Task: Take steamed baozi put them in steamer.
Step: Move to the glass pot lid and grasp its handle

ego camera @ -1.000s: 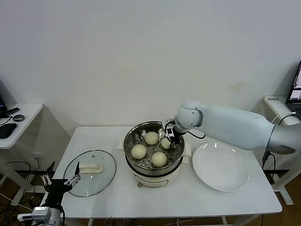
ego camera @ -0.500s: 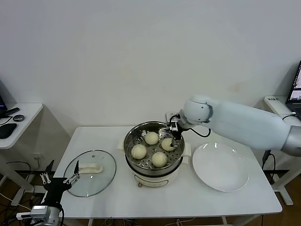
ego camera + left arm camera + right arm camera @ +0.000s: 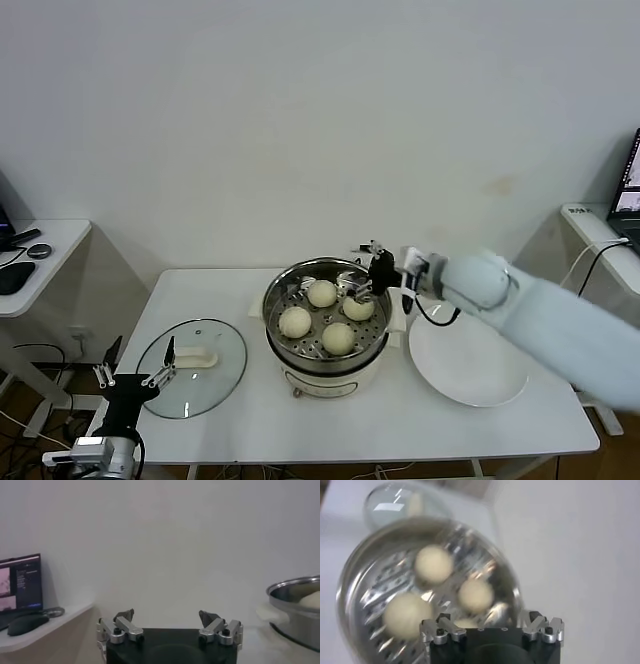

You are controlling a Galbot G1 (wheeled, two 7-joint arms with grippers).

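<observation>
Four buns [image 3: 322, 316] sit on the holed tray inside the steamer [image 3: 327, 369], spaced apart so none touch. The right gripper [image 3: 372, 272] hangs just above the pot's far right rim, fingers spread and holding nothing, which suggests the last bun is down. Beside the pot the white plate [image 3: 470, 355] lies bare, and the glass lid [image 3: 192, 365] rests on the other side. The left gripper [image 3: 170, 625] waits low off the table's near left corner, open and empty.
</observation>
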